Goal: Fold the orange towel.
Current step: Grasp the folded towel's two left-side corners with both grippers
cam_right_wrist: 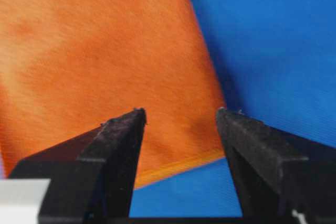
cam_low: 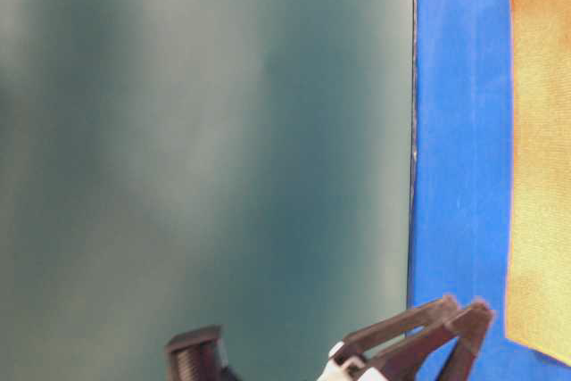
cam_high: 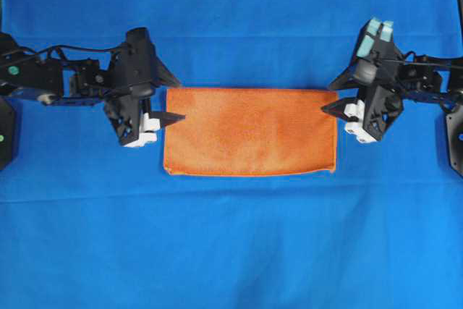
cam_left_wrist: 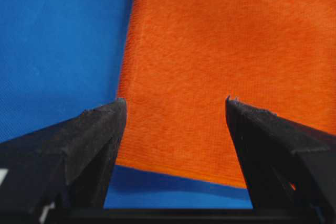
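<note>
The orange towel (cam_high: 250, 131) lay as a flat rectangle at the frame's centre. My left gripper (cam_high: 173, 95) and right gripper (cam_high: 334, 95) stood wide, empty. I judged one fold done; next, grasp both corners of one long edge.

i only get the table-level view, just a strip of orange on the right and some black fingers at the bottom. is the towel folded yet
Observer: Overhead, the orange towel lies flat as a wide rectangle on the blue cloth.
Operator: anyone holding it
Observer: No. The left gripper is open with nothing between its fingers.
Operator: and the right one
Observer: The right gripper is open too, over the towel's right edge.
</note>
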### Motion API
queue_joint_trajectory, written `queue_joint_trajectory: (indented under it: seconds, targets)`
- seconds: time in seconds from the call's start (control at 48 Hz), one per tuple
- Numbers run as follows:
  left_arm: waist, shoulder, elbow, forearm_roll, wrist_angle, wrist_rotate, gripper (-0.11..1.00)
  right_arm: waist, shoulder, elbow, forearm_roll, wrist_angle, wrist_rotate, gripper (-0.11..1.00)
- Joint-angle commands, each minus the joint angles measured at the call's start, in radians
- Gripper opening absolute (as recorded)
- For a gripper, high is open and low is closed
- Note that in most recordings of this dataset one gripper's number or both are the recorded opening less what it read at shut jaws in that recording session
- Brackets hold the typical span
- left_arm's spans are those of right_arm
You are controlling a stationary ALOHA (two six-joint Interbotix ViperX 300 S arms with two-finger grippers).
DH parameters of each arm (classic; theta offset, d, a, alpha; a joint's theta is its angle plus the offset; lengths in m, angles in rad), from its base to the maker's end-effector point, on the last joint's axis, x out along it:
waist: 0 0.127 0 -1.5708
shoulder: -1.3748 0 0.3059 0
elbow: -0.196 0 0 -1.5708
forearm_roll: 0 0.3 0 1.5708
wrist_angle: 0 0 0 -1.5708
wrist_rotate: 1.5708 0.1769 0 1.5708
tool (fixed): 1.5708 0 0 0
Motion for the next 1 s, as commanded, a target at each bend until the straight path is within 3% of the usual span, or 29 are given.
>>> queue_joint_trajectory:
  seconds: [0.0, 0.209, 0.334, 0.73, 0.855, 0.98]
  targets:
    - [0.018, 0.032, -0.026, 0.003, -0.003, 0.005, 0.7, -0.023, 0.037, -0.021, -0.011, -0.008, 0.0, 0.61]
    - [0.044, 0.101, -0.058, 0.005, -0.003, 0.009, 0.7, -0.044, 0.112, -0.043, -0.04, -0.014, -0.002, 0.61]
    - [0.064, 0.129, -0.066, 0.006, -0.003, 0.051, 0.7, -0.055, 0.133, -0.044, -0.054, -0.023, 0.0, 0.61]
    - [0.08, 0.146, -0.064, 0.006, -0.002, 0.075, 0.67, -0.057, 0.141, -0.028, -0.055, -0.02, -0.002, 0.6]
    - [0.091, 0.16, -0.072, 0.006, 0.015, 0.075, 0.49, -0.057, 0.149, -0.026, -0.071, -0.018, -0.003, 0.5]
    - [0.103, 0.167, -0.084, 0.006, 0.029, 0.078, 0.16, -0.057, 0.149, -0.028, -0.087, -0.02, -0.006, 0.14]
